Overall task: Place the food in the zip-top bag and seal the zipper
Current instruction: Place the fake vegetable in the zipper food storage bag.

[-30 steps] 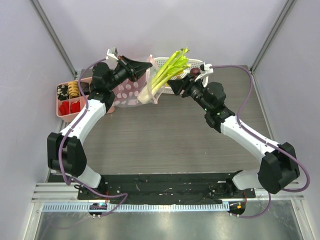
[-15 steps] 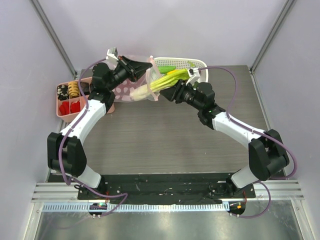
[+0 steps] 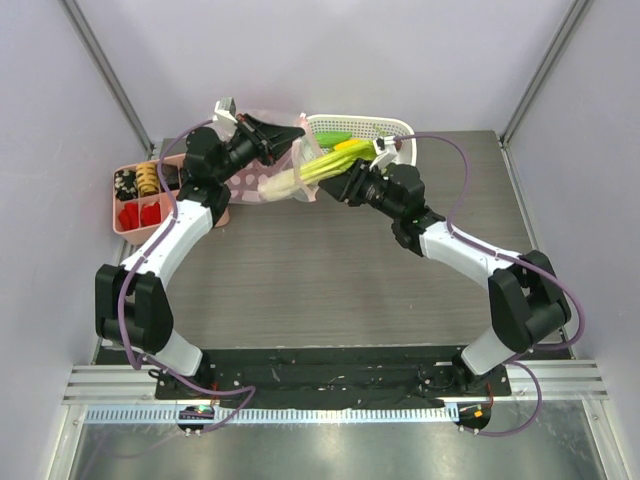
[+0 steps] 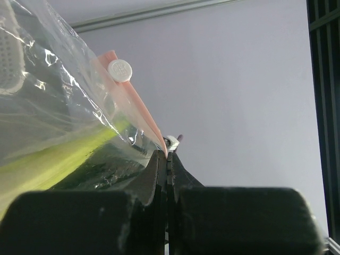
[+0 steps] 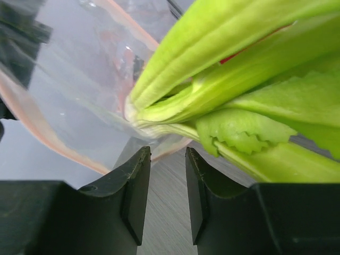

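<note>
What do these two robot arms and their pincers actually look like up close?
The left arm and right arm are glossy white tubular links joined by bulky black joint housings. A thin purple cable loops loosely along each. The left gripper and right gripper each have two flat matte-black fingers, tapering toward the tips. No markings show.

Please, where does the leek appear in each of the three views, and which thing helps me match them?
Top external: leek at upper centre, white end at the zip-top bag.
Left wrist: lower left, a yellow-green band behind the bag film.
Right wrist: fills the upper right.
Shared landmark: the zip-top bag.
</note>
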`<state>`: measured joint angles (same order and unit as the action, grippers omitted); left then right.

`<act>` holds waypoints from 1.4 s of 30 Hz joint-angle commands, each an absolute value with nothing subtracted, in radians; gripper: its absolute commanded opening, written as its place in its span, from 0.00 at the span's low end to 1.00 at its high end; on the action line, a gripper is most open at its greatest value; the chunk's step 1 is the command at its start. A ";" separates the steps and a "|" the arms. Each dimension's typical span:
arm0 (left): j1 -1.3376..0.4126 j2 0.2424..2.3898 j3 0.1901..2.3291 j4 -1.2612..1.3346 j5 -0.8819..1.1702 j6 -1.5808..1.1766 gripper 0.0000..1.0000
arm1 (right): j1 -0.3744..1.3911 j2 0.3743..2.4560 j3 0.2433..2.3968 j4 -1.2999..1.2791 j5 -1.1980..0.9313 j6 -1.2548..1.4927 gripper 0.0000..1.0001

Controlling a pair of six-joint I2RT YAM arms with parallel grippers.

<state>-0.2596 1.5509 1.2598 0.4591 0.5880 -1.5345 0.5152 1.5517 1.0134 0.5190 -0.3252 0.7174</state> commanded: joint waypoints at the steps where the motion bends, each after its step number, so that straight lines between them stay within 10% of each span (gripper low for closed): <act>1: -0.256 1.497 1.266 0.531 0.601 -1.537 0.00 | 0.517 1.552 1.062 0.491 -0.281 0.723 0.38; 18: -0.256 1.482 1.258 0.509 0.603 -1.543 0.00 | 0.517 1.617 1.075 0.574 -0.300 0.825 0.36; 26: -0.256 1.477 1.250 0.502 0.607 -1.548 0.00 | 0.509 1.603 1.072 0.583 -0.311 0.799 0.01; 42: -0.244 1.443 1.146 0.379 0.577 -1.485 0.00 | 0.488 1.416 1.058 0.418 -0.340 0.638 0.01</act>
